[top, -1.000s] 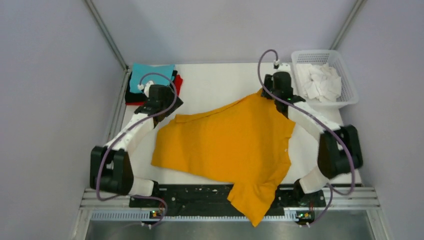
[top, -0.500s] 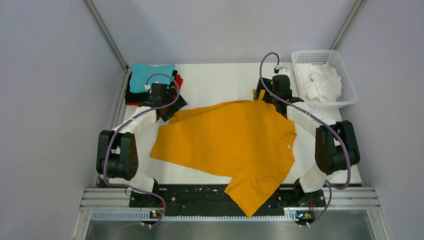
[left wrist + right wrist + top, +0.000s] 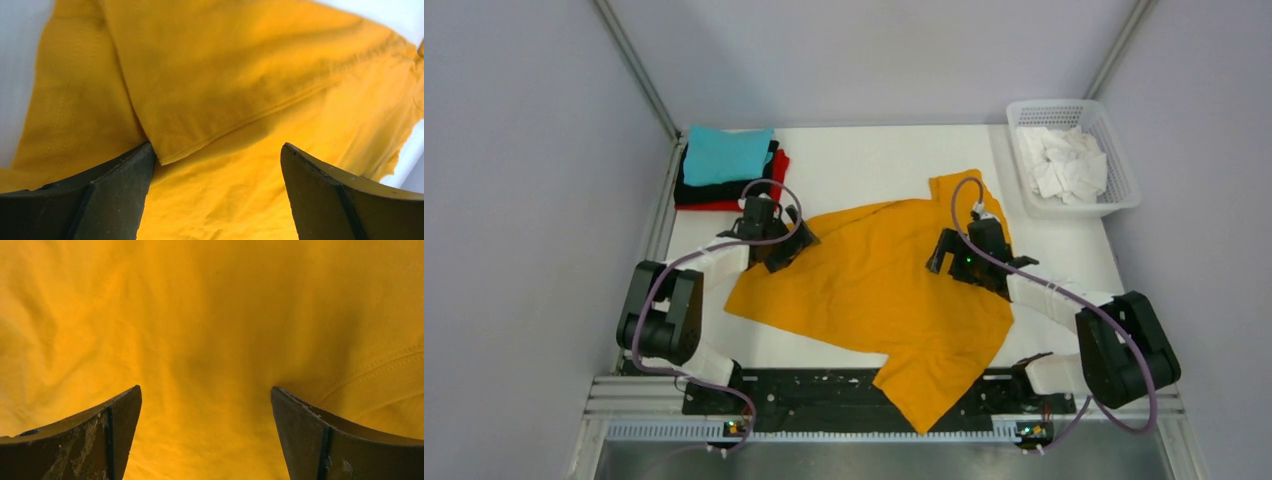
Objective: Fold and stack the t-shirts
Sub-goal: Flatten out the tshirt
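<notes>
Mustard-orange cloth fills the middle of the overhead frame: the large t-shirt (image 3: 874, 290) lies spread but rumpled and unfolded on the white table (image 3: 864, 160). One end of it drapes over the near edge onto the black rail (image 3: 824, 388) at lower centre, and a sleeve points toward the upper right.

The left gripper (image 3: 792, 240) sits at the shirt's upper-left edge with its jaws wide apart and nothing between them. Its wrist camera shows a hemmed flap lying across another layer of the same fabric just beyond the fingertips.

The right gripper (image 3: 944, 258) is over the shirt's right-hand part, right of centre in the frame. Its jaws are equally spread and empty, and its wrist view shows only wrinkled orange cloth and a stitched seam at the right. Whether either set of fingers touches the fabric cannot be told.

At upper left, well apart from the spread shirt, three folded tees are stacked: a teal tee (image 3: 727, 152) on top, a black tee (image 3: 692, 190) beneath it and a red tee (image 3: 780, 165) at the bottom. A white plastic basket (image 3: 1127, 165) at upper right holds crumpled white cloths (image 3: 1064, 165).
</notes>
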`<state>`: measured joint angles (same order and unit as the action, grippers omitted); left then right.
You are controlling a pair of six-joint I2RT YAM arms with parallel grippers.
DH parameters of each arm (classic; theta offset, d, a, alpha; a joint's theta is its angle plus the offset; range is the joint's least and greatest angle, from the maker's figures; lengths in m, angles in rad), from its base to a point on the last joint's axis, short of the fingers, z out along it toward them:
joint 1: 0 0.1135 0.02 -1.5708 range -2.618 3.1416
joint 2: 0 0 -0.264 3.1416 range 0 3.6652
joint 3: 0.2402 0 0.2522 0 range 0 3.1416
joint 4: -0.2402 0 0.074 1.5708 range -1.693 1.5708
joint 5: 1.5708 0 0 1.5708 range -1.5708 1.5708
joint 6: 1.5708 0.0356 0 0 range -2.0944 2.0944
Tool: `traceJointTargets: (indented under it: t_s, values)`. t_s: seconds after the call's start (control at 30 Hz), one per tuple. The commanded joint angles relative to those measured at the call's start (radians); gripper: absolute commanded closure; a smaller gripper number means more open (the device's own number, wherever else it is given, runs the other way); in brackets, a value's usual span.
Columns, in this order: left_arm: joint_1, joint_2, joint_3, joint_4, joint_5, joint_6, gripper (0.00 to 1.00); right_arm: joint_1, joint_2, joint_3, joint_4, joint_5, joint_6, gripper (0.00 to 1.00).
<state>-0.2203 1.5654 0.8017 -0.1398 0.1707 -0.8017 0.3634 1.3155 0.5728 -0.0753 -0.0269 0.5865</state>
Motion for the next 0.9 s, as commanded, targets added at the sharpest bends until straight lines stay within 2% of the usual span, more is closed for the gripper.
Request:
traceJointTargets:
  t_s: [0.0, 0.2, 0.3, 0.47, 0.57, 0.7, 0.8, 0.87]
  values:
    - [-0.09, -0.018, -0.107, -0.036, 0.026, -0.053, 0.01, -0.017, -0.023, -0.014, 0.015, 0.057, 0.061, 0.01]
    - [-0.255, -0.157, -0.225, -0.1, 0.005, -0.14, 0.01, -0.13, 0.02, -0.008, -0.002, 0.045, 0.038, 0.01]
    - [-0.321, -0.267, -0.273, -0.14, -0.023, -0.189, 0.01, -0.142, 0.022, 0.013, -0.003, 0.047, -0.029, 0.01]
    - [-0.356, -0.423, -0.167, -0.271, -0.11, -0.141, 0.01, -0.142, 0.016, 0.047, -0.006, 0.086, -0.086, 0.01]
    - [-0.355, -0.471, -0.085, -0.311, -0.27, -0.098, 0.01, -0.141, 0.018, 0.058, -0.007, 0.078, -0.113, 0.01]
    - [-0.342, -0.422, -0.011, -0.28, -0.423, -0.051, 0.01, -0.142, 0.019, 0.05, -0.007, 0.084, -0.135, 0.01]
    - [-0.315, -0.313, 0.072, -0.304, -0.451, -0.022, 0.01, -0.142, 0.027, 0.049, -0.007, 0.081, -0.141, 0.01]
    - [-0.284, -0.226, 0.106, -0.29, -0.415, -0.006, 0.01, -0.141, 0.034, 0.049, -0.007, 0.075, -0.141, 0.01]
